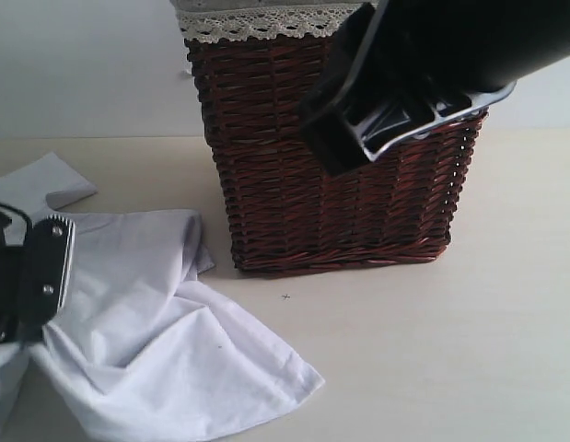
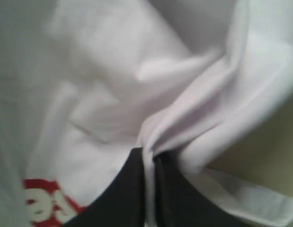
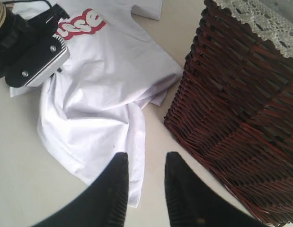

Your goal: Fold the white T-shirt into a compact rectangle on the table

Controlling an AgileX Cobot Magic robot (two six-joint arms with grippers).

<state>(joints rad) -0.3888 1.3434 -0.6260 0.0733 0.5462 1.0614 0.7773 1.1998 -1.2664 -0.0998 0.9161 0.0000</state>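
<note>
White T-shirt (image 1: 174, 313) lying crumpled and unfolded on the bench (image 1: 450, 350), on the left hand's side of the brown wicker basket (image 1: 340, 203), with one rumpled edge drawn up just beside the basket's foot; whether cloth and wicker touch cannot be told. The shirt's long axis runs obliquely to the basket. The chest end, marked by red-outlined lettering (image 3: 80, 23), lies farther from the basket. The opposite end spreads as a loose flap onto the bench in front of the basket's near corner. A short sleeve (image 1: 54, 184) lies flat beyond the main mass, well apart from the basket. The left hand (image 1: 40, 276) is lowered onto the shirt on the side away from the basket. In the left wrist view its two dark fingers (image 2: 132, 194) are pressed together on a raised ridge of white fabric, which bunches and radiates in folds from the pinch. Part of the lettering (image 2: 42, 203) shows just beside them. The right hand (image 3: 146, 189) is raised above the bench near the basket. Its two black fingers (image 3: 113, 194) are spread, with only cloth and bench visible through the gap and nothing gripped. In the exterior view the right hand (image 1: 358, 120) crosses in front of the basket's upper wall, below the lace trim (image 1: 266, 23) at the basket's rim.
</note>
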